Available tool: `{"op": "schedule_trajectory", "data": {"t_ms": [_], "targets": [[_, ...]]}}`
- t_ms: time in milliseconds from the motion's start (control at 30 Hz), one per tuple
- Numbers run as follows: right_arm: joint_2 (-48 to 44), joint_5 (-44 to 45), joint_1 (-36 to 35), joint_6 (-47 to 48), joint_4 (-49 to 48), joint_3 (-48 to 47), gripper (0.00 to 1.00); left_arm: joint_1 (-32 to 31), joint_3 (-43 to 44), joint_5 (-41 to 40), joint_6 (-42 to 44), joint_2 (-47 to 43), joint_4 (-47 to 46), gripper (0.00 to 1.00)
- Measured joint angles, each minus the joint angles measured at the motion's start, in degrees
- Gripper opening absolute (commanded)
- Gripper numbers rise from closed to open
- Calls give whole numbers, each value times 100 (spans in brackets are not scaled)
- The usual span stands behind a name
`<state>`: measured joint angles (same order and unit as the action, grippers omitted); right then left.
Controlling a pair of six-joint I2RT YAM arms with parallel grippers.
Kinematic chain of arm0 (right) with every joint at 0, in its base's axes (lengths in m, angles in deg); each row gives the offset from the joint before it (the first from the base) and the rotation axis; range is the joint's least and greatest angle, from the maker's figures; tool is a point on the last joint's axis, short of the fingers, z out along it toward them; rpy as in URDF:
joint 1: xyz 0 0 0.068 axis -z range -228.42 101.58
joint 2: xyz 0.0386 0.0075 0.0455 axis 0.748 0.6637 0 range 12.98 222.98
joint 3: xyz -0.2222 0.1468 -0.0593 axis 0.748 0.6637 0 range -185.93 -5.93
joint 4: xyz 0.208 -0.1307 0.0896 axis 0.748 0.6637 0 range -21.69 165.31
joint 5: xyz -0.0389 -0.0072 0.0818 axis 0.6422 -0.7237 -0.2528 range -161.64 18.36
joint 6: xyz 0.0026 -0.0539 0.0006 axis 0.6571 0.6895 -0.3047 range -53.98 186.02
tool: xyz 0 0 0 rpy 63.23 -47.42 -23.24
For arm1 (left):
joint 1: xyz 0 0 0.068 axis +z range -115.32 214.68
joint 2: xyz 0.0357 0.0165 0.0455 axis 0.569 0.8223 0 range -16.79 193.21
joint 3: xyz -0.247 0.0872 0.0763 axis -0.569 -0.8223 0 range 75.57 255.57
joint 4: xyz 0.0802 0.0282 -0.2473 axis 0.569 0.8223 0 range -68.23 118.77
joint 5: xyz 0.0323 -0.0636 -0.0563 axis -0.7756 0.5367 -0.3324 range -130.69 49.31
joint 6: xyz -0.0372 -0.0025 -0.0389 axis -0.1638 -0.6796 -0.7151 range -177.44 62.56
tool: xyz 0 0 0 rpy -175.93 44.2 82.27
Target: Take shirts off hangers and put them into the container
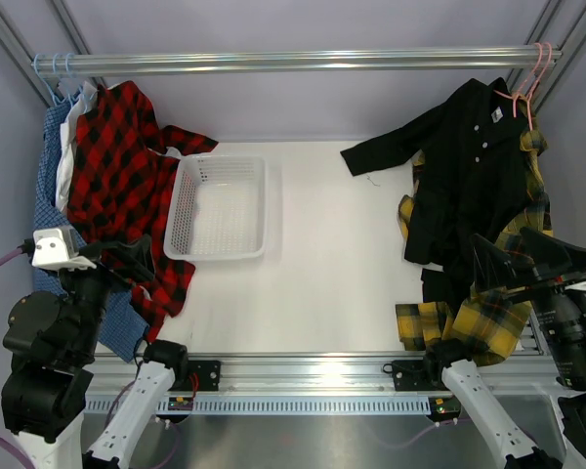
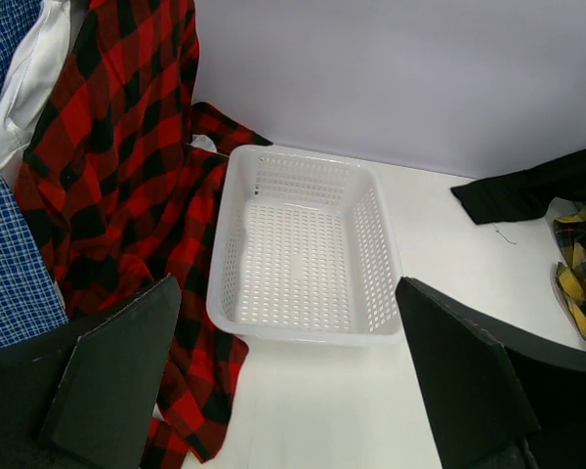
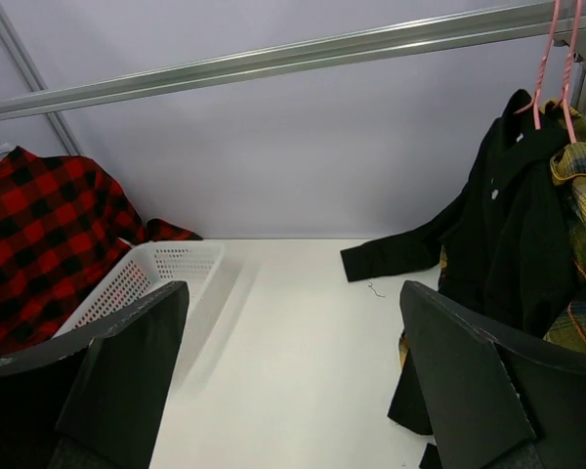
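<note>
The task looks to be at its very start. The white basket (image 1: 181, 213) sits on the table (image 1: 342, 254) toward the left, and its mesh floor is bare; no shirt is inside it. Both wanted shirts hang at the far right end of the rail (image 1: 293, 62) from the pink hangers (image 1: 529, 90). The black shirt (image 1: 474, 166) is in front, with one sleeve stretched out over the table. The yellow plaid shirt (image 1: 488, 322) is behind and below it, its hem drooping to the table's near edge. It is mostly covered, so how it sits on its hanger is hard to tell.

The left gripper (image 2: 288, 293) has its fingers spread wide and holds nothing, facing the basket beside the red plaid shirt (image 1: 127, 166). The right gripper (image 3: 293, 293) is equally spread and empty, near the hanging shirts but apart from them. Unhooking both shirts and carrying them to the basket remains to be done.
</note>
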<state>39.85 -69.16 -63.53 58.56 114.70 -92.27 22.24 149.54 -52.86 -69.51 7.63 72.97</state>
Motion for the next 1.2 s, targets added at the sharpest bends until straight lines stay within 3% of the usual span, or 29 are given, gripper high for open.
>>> {"op": "schedule_trajectory", "data": {"t_ms": [200,367,667,867,1200], "targets": [[354,103,-2,-149,17,-260,99,0,-98,22,2,0,35,99],[1408,205,-15,-332,343,-1021,100,-2,-238,37,-44,0,177,99],[3692,1751,42,-409,833,-1869,99,-181,-726,496,-474,59,208,99],[4675,1792,1060,-323,966,-1982,100,-356,-951,811,-599,90,286,99],[4809,1154,2249,-142,776,-1950,99,-619,-990,804,-568,76,323,99]]}}
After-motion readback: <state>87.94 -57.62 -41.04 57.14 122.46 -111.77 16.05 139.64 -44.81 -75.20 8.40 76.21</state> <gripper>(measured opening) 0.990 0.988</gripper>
